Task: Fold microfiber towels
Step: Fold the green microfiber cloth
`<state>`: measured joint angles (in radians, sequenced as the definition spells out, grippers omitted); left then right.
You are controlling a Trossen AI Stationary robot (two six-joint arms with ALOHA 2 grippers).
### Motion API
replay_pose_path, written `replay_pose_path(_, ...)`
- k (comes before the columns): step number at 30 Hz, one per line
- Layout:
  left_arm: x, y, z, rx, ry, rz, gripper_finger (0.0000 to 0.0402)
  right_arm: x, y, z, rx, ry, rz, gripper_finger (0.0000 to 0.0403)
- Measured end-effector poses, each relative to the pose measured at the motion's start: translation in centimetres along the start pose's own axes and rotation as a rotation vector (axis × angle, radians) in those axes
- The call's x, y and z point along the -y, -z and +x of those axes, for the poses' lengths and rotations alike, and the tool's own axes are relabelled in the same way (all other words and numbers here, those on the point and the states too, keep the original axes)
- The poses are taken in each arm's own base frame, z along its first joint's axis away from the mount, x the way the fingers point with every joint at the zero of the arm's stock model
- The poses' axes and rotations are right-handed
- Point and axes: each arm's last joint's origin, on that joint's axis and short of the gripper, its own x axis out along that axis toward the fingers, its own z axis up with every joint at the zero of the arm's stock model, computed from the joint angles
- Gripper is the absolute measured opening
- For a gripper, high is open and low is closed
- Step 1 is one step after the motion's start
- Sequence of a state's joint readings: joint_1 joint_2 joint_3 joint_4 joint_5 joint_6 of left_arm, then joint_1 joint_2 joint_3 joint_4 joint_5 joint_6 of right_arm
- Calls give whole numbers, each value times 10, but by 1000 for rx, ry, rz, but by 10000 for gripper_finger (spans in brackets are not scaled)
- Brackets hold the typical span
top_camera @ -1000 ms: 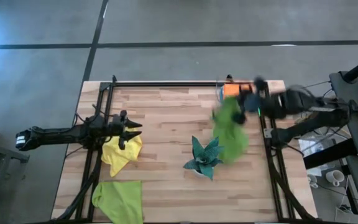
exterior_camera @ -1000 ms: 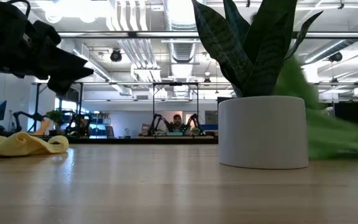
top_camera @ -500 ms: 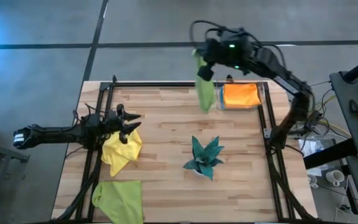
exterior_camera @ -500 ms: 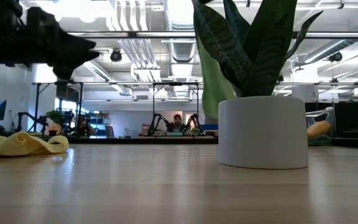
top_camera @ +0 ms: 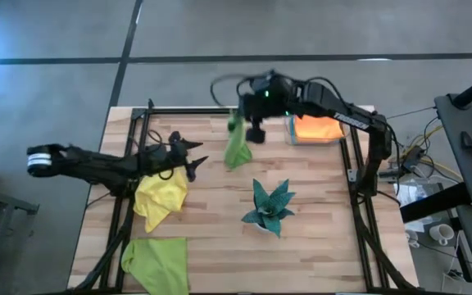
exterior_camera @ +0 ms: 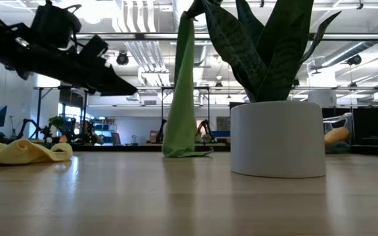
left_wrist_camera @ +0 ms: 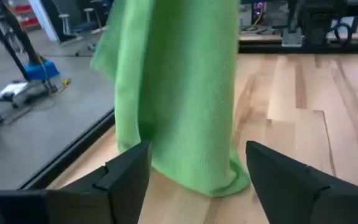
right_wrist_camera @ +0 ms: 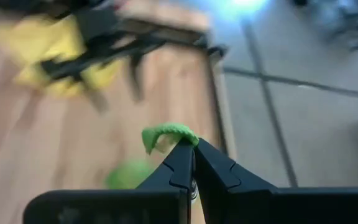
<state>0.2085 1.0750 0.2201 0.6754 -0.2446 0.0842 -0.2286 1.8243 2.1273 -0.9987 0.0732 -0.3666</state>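
Note:
A lime green towel (top_camera: 238, 149) hangs from my right gripper (top_camera: 247, 124) over the table's far middle, and that gripper (right_wrist_camera: 192, 163) is shut on it. In the low view the lime green towel (exterior_camera: 181, 98) is a long upright drape. My left gripper (top_camera: 193, 157) stands open just left of it, pointing at it without touching. In the left wrist view its fingers (left_wrist_camera: 126, 174) stand apart in front of the towel (left_wrist_camera: 179, 87). A yellow towel (top_camera: 161, 197) lies crumpled under the left arm. A second lime green towel (top_camera: 156, 262) lies at the near left. An orange towel (top_camera: 316, 127) lies at the far right. My right gripper pinches the towel's top end (right_wrist_camera: 166, 134) between its two shut fingers, which slant down from above. A small bunch of cloth sticks out past the fingertips. The towel hangs slack and gathered below them, with its lower end (exterior_camera: 184, 152) resting on the table.
A dark teal spiky plant in a white pot (top_camera: 269, 209) stands right of the table's middle, near the hanging towel, and fills the low view's right side (exterior_camera: 277, 137). Black frame rails (top_camera: 129, 213) run along the left, right and far edges.
My right gripper has carried the green towel from the table's right side up past the far edge and on toward the left. The towel now hangs straight with its lower end on the wood. My left gripper has moved toward the right, close to the hanging towel.

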Motion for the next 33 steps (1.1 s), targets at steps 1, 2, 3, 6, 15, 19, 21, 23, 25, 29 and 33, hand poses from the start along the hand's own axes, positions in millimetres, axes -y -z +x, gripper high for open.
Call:
replay_pose_path(1,1,1,2,7,1,11,246,-6,3,-2,-39,-27,-18,9)
replay_pose_path(2,1,1,4,22,-1,25,246,-12,5,-3,-73,-51,-31,9)
replay_pose_path(3,1,0,5,40,-4,36,246,-17,7,-4,-103,-71,-38,9)
replay_pose_path(6,4,1,11,70,43,46,246,-28,8,-5,-150,-99,-40,9)
replay_pose_path(15,14,24,56,42,-48,107,246,-33,5,-6,-136,-79,-12,9)
replay_pose_path(19,19,28,85,76,52,85,246,-37,4,-7,-137,-89,-3,9)
replay_pose_path(21,23,29,98,95,111,68,246,-38,4,-7,-145,-91,-3,9)
replay_pose_path(23,26,27,111,114,109,60,246,-38,4,-7,-145,-86,-2,9)
replay_pose_path(25,27,27,121,116,67,38,246,-38,4,-7,-146,-85,-4,9)
replay_pose_path(29,28,29,137,102,-33,-5,246,-42,4,-8,-145,-96,-13,9)
replay_pose_path(33,27,33,138,70,-77,5,246,-46,5,-9,-169,-109,-32,9)
